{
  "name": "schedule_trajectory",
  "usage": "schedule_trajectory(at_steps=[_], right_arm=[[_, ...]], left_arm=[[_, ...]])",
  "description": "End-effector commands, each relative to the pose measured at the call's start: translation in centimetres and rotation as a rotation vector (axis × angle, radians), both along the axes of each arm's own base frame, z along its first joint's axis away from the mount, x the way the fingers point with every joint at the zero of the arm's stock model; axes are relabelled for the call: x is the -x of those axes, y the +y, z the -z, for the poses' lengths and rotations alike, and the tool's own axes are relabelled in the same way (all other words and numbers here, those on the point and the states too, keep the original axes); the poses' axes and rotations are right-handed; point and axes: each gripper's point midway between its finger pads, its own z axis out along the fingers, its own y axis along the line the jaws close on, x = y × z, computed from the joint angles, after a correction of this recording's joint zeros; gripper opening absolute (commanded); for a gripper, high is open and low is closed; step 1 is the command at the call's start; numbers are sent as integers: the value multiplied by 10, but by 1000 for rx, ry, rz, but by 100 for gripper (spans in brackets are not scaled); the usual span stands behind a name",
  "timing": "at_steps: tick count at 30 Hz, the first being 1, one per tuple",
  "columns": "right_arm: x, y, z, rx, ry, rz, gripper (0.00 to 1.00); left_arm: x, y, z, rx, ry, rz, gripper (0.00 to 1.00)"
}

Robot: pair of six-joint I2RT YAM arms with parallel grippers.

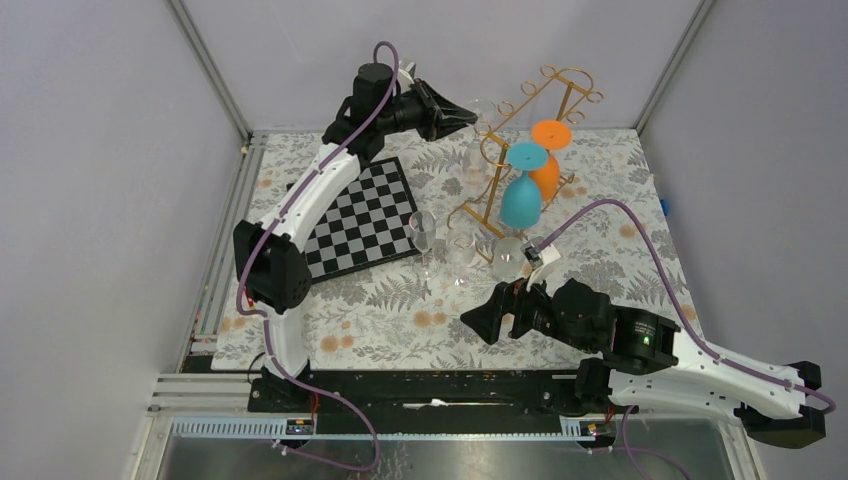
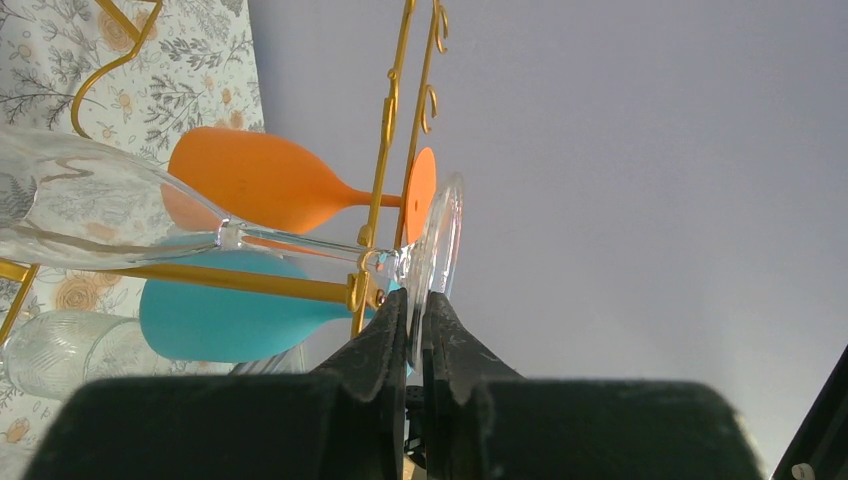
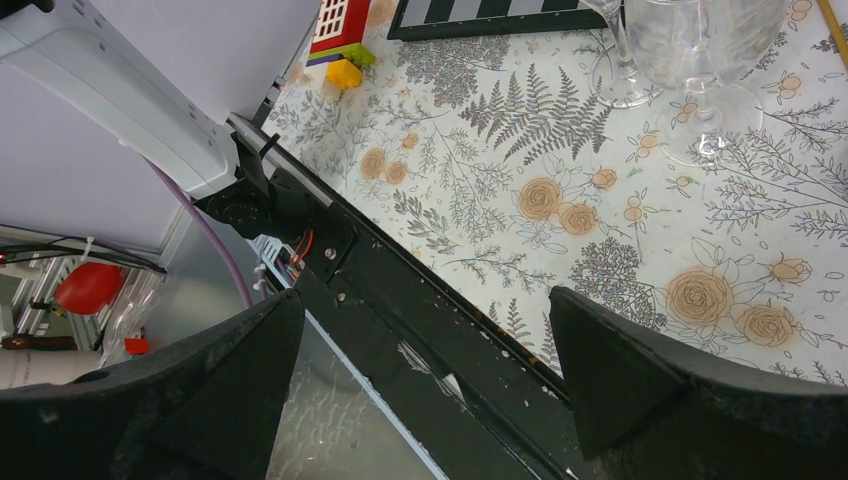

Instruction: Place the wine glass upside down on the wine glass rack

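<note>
**A:** Top view. The left gripper (image 1: 462, 118) is high over the worktop's far edge, nose at the rack (image 1: 520, 140). From here I can't tell what it grips. The right gripper (image 1: 497, 315) is well up by the near edge.

**B:** An orange glass (image 1: 548, 150) and a teal glass (image 1: 522, 198) hang bowl-down on the rack.

**A:** Left wrist view, and there it is! The jaws are nearly closed, pinching the foot of the wine glass (image 2: 100, 205), bowl toward the worktop. Its stem is at a gold rail. I can't tell if it's resting on it.

**B:** Right wrist view. The jaws are spread wide with nothing between them. A standing glass (image 3: 700, 60) and the chessboard (image 3: 490, 15) are beyond.
</note>
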Motion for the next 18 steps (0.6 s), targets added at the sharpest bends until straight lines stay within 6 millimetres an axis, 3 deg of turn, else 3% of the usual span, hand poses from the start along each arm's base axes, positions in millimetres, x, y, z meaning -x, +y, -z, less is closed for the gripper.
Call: schedule_trajectory(at_steps=[1,18], right_arm=[[-2,0,-5,-26,4,12,100],[-1,0,-3,-26,10,13,100]], left_arm=[[20,-2,-39,40,-100,44,0],[28,0,-29,-16,-92,49,0]])
